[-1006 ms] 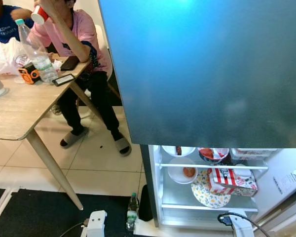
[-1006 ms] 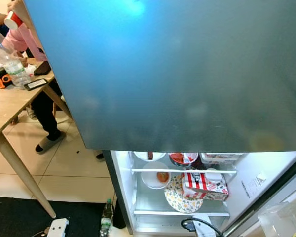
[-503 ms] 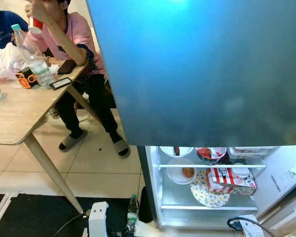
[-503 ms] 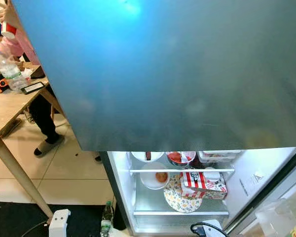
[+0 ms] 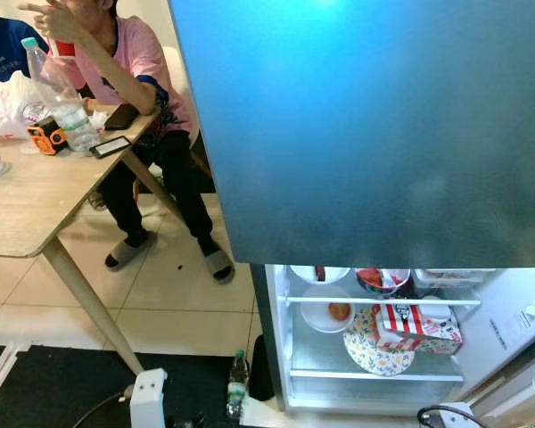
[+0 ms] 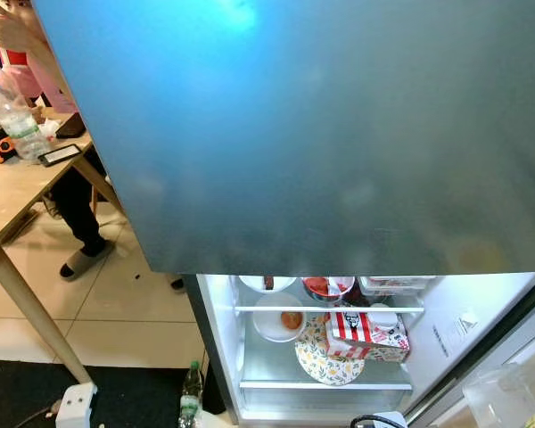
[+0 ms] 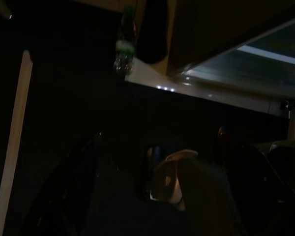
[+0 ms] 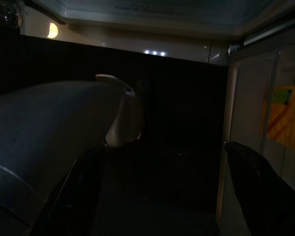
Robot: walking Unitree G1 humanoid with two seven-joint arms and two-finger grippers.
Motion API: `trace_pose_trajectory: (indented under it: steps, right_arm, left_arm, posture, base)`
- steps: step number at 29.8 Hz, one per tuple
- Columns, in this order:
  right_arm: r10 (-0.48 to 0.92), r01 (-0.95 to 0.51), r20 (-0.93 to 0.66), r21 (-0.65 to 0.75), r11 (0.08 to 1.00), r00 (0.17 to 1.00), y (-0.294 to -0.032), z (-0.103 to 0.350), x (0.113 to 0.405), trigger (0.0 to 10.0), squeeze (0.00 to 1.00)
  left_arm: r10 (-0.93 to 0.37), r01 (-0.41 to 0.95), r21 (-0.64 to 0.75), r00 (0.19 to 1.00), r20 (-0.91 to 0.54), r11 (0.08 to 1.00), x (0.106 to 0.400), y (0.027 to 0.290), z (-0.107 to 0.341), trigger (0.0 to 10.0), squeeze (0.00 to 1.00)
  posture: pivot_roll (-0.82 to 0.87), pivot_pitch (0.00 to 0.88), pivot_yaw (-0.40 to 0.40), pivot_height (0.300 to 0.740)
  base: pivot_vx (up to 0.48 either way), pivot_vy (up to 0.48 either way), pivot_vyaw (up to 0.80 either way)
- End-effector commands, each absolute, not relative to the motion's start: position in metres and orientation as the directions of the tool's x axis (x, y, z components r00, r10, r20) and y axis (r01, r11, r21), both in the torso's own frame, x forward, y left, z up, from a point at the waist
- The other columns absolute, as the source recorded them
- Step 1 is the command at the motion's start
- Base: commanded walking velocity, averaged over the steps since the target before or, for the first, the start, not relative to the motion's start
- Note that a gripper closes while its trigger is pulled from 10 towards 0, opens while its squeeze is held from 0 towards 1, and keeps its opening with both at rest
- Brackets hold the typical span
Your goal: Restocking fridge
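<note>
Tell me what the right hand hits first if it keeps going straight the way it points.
Probably the dark floor mat ahead of the right hand, short of the fridge's lit base. Depth is hard to judge in the dim wrist view.

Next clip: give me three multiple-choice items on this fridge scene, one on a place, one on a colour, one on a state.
1. Where does the small bottle stand?
A. on the floor by the fridge's corner
B. on the top shelf
C. inside the bowl

2. What colours is the food box?
A. green and black
B. red and white
C. plain blue

3. The lower fridge compartment is:
A. shut
B. open and lit
C. open and dark

Answers: 1 A, the small bottle stands beside the fridge. 2 B, the food box is striped. 3 B, bright shelves show.
</note>
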State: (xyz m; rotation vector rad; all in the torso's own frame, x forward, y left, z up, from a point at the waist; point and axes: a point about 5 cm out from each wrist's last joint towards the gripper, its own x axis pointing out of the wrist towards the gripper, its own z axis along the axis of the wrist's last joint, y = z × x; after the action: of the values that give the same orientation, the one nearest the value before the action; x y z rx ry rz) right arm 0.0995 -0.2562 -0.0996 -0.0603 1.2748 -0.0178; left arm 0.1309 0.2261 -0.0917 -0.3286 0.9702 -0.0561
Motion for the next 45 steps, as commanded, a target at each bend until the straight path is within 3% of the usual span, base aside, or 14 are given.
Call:
trace_pose_trajectory:
  steps: [1,10,18,45]
  right_arm:
    - [-0.037,-0.017,-0.954,-0.044,0.999,0.299,-0.252,-0.101,0.1,10.0,0.0]
    - [-0.045,0.001,-0.95,-0.047,0.999,0.309,-0.255,-0.099,0.103,10.0,0.0]
    - [-0.042,0.001,-0.95,-0.044,0.999,0.309,-0.255,-0.099,0.104,10.0,0.0]
    - [-0.063,-0.011,-0.958,-0.068,0.998,0.282,-0.25,-0.103,0.092,10.0,0.0]
  left_arm:
    - [-0.183,-0.123,-0.298,0.556,-0.811,0.947,0.126,0.226,-0.094,10.0,0.0]
    - [-0.192,-0.148,-0.316,0.538,-0.821,0.937,0.118,0.221,-0.098,10.0,0.0]
    - [-0.145,-0.191,-0.278,0.513,-0.846,0.941,0.109,0.233,-0.098,10.0,0.0]
    - [-0.116,-0.227,-0.265,0.513,-0.851,0.937,0.108,0.234,-0.099,10.0,0.0]
  posture:
    - [-0.04,0.0,0.04,0.74]
    - [-0.04,0.0,0.046,0.74]
    - [-0.04,0.0,0.045,0.74]
    - [-0.05,0.0,0.066,0.74]
  base:
    - [0.0,0.0,0.0]
    - [0.0,0.0,0.0]
    - [0.0,0.0,0.0]
    - [0.0,0.0,0.0]
